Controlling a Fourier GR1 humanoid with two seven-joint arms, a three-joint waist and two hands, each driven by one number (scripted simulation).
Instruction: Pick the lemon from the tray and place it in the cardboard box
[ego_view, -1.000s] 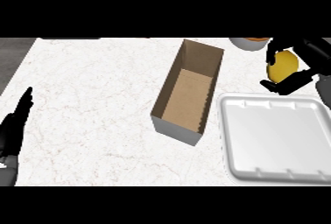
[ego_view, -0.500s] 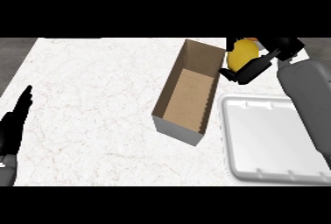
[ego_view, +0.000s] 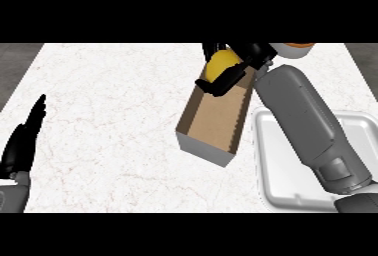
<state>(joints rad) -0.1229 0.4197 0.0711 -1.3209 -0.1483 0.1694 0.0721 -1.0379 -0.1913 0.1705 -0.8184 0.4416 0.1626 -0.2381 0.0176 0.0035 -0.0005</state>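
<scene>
The yellow lemon (ego_view: 219, 68) is held in my right hand (ego_view: 235, 67), whose black fingers curl round it above the far end of the cardboard box (ego_view: 214, 120). The box is long, open-topped, brown inside and lies slantwise in the middle of the counter. My grey right forearm (ego_view: 310, 130) reaches from the lower right across the white tray (ego_view: 362, 150), which shows nothing on its bare part. My left hand (ego_view: 21, 145) rests open at the left edge, fingers up.
An orange object (ego_view: 297, 46) peeks out at the far edge behind my right arm, partly hidden. The white marble counter (ego_view: 111, 115) stretches left of the box.
My right hand has carried the lemon leftward from beyond the tray to above the box's far end. The left hand has moved slightly to the right.
</scene>
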